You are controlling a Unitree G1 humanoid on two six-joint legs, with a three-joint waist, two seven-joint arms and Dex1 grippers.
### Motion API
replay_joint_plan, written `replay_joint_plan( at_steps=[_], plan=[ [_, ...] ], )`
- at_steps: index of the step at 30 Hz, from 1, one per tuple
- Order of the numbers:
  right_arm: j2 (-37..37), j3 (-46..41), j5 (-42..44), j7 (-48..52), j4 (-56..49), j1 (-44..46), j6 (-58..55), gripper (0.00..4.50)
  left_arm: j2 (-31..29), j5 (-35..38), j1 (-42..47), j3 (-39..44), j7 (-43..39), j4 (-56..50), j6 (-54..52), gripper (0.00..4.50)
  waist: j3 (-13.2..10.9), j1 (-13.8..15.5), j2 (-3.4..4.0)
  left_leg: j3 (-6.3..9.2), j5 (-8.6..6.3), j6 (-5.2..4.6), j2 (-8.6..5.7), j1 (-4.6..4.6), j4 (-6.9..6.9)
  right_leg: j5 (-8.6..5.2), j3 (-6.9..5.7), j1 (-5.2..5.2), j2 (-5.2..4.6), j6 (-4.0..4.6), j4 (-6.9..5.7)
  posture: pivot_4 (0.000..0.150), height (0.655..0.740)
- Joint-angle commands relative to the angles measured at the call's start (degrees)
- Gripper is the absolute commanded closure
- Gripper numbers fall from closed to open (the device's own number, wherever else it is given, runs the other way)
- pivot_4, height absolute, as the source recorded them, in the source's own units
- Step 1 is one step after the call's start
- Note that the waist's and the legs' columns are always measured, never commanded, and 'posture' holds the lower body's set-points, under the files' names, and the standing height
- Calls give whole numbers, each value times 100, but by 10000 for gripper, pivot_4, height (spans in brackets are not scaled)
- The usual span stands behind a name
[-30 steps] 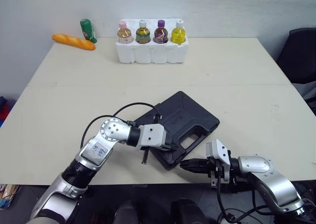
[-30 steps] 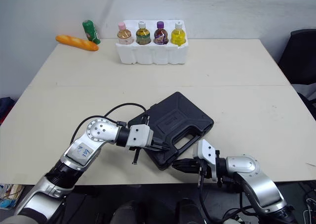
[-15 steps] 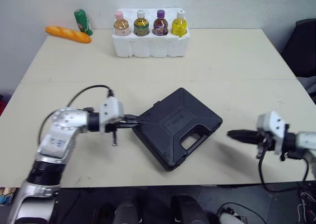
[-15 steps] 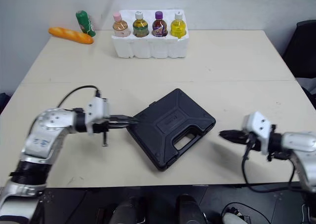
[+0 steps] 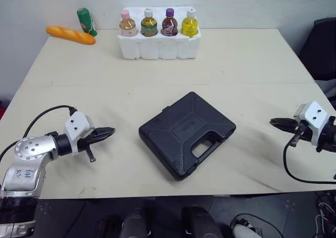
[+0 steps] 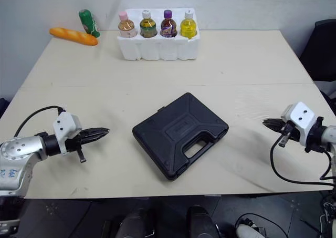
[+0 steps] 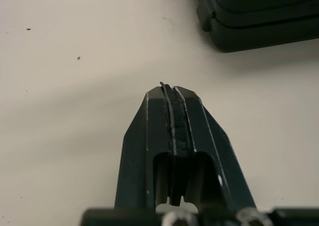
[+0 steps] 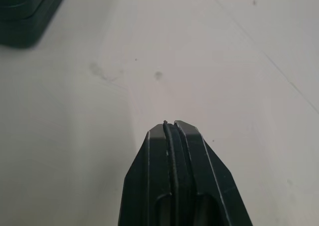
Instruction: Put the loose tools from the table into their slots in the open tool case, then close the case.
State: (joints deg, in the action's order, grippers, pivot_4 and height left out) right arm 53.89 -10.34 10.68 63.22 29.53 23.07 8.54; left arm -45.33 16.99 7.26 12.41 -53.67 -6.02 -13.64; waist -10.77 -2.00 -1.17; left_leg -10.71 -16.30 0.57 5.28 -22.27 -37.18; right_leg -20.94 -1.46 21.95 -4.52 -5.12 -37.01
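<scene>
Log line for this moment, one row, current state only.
tool case: closed, flat on table | left gripper: shut, empty, left of case, apart | right gripper: shut, empty, right of case, apart

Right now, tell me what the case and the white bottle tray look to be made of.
Case: probably hard moulded plastic, black with a matte, faintly sheened finish. The signs are the raised ribs, rounded corners and the handle cut-out formed in one piece.
Tray: probably expanded foam such as polystyrene, white and dull. The signs are thick walls, soft rounded edges and scooped wells.
</scene>
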Motion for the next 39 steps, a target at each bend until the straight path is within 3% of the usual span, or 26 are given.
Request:
replay_joint_plan(
  at_steps=[1, 6, 13, 14, 16, 21, 23, 24, 31, 39],
  plan=[
    [-220, 117, -112, -132, 365, 310, 289, 44751, -5, 39, -241, -21, 112, -501, -146, 45000, 0, -8, 0, -5, 2, 2, 2, 4, 1, 0, 8, 2, 2, 0, -3, 1500, 7400],
    [-1005, 596, -424, -326, 1184, 1193, 660, 44751, 60, -34, -709, -437, 143, -1044, -372, 45000, -3, -130, -6, -54, 3, 4, 4, 7, 5, 0, 49, 39, 8, 1, -36, 1500, 7400],
    [-1391, 730, -301, -82, 1479, 1544, 457, 44751, 179, 153, -952, -462, 376, -1405, -732, 45000, -5, -152, -5, -87, 4, 6, 14, 4, 5, -2, 87, 67, 17, 4, -48, 1500, 7400],
    [-1400, 717, -239, 24, 1443, 1541, 329, 38427, 224, 205, -981, -374, 474, -1443, -840, 38547, -5, -153, -5, -87, 3, 5, 14, 4, 3, -1, 87, 65, 15, 4, -48, 1500, 7400],
    [-1288, 768, -393, 32, 1394, 1487, 563, 30604, 158, 168, -1091, -223, 516, -1503, -857, 31815, -5, -150, -6, -87, 3, 5, 15, 5, 0, -1, 89, 65, 15, 3, -52, 1500, 7400],
    [-982, 629, -339, 195, 1074, 1212, 775, 6724, -19, 135, -1223, 94, 458, -1477, -738, 9439, -5, -142, -5, -87, 3, 5, 17, 6, 1, -2, 88, 67, 15, 4, -54, 1500, 7400],
    [-825, 417, -118, 275, 784, 971, 709, 0, -16, 230, -1251, 342, 487, -1433, -747, 2263, -5, -146, -6, -87, 3, 6, 16, 6, 1, -2, 88, 66, 14, 4, -53, 1500, 7400],
    [-723, 272, 8, 283, 613, 807, 681, 0, 5, 287, -1242, 514, 548, -1385, -773, 319, -5, -145, -6, -87, 3, 6, 16, 6, 3, -2, 89, 66, 13, 4, -52, 1500, 7400],
    [-6, -845, 638, 73, -442, -489, -24, 0, 107, 269, -1585, 1460, 1027, -1132, -955, 319, -5, -144, -6, -84, 1, 4, 15, 8, 1, -2, 88, 63, 11, 5, -51, 1500, 7400],
    [12, -1088, 625, -352, -718, -780, -165, 0, 115, 391, -1547, 1696, 1219, -998, -1113, 319, -5, -225, -8, -87, 1, 10, 19, 14, 1, -2, 90, 62, 18, 5, -57, 1500, 7400]
  ],
)
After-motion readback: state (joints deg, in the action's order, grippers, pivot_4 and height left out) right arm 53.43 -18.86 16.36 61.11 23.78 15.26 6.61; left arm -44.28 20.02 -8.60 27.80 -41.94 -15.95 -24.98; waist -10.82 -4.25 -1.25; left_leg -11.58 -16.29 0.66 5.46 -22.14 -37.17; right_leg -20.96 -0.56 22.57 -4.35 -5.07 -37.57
